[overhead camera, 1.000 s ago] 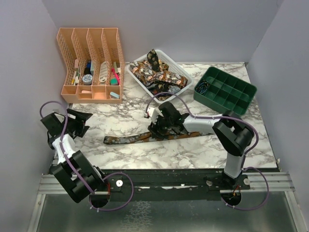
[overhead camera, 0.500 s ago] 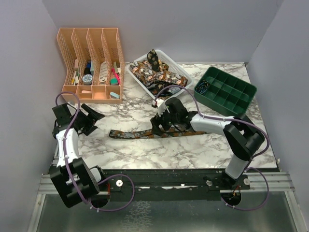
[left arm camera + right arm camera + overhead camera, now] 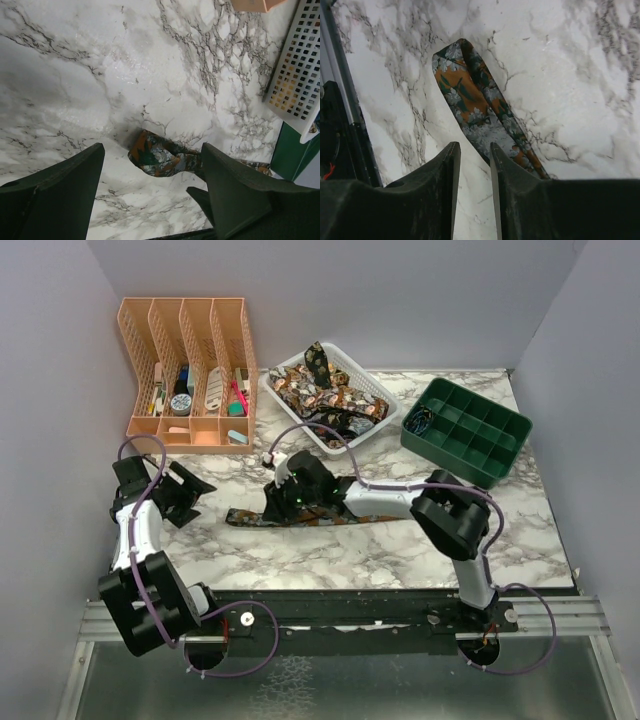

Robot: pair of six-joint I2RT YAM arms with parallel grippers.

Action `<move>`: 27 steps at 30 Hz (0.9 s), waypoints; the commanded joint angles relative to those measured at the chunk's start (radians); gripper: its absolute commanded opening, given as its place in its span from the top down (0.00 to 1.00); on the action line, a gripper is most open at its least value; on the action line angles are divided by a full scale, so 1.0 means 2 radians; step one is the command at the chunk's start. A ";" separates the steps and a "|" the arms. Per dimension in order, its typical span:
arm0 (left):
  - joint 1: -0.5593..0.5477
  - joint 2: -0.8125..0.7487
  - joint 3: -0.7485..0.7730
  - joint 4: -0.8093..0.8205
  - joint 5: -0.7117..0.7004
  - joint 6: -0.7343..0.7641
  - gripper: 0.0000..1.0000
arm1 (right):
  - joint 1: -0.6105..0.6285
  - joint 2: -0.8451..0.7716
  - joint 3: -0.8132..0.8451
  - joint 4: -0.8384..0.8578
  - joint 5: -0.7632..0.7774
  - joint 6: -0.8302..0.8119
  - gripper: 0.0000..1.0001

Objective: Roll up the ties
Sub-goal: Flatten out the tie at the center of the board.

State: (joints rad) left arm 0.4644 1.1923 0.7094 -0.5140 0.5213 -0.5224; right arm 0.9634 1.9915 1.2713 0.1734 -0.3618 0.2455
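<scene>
One patterned tie [image 3: 248, 517] lies flat and stretched out across the marble table [image 3: 300, 562], a little forward of its middle. The right gripper [image 3: 474, 148] hangs low over the tie's left portion, its jaws drawn close with only a narrow slit between them. The fabric runs under one finger, but whether it is actually pinched I cannot tell. The left gripper [image 3: 152, 148] is beside the tie's left end, jaws spread wide and holding nothing. More ties [image 3: 315, 390] sit heaped in the white basket [image 3: 383, 400] at the back.
</scene>
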 commanded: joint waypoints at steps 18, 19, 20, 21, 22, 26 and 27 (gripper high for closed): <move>0.000 0.060 -0.022 0.018 0.038 0.009 0.21 | 0.037 0.189 0.219 -0.062 0.024 0.012 0.68; 0.000 0.061 -0.022 0.018 0.038 0.009 0.21 | 0.037 0.195 0.231 -0.068 0.025 0.012 0.68; 0.000 0.060 -0.021 0.018 0.038 0.011 0.21 | 0.037 0.199 0.240 -0.075 0.028 0.009 0.67; 0.000 0.060 -0.021 0.018 0.039 0.013 0.22 | 0.037 0.200 0.247 -0.077 0.035 0.009 0.67; 0.000 0.059 -0.020 0.018 0.040 0.015 0.22 | 0.037 0.199 0.251 -0.075 0.039 0.009 0.67; 0.000 0.055 -0.018 0.017 0.037 0.021 0.22 | 0.037 0.225 0.311 -0.108 0.036 0.005 0.67; 0.000 0.054 -0.016 0.016 0.035 0.024 0.22 | 0.037 0.239 0.332 -0.123 0.032 0.007 0.67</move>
State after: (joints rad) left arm 0.4644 1.3102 0.6731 -0.4950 0.5724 -0.5098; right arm 1.0286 2.3909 1.7954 0.0296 -0.3065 0.2707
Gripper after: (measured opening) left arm 0.780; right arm 0.331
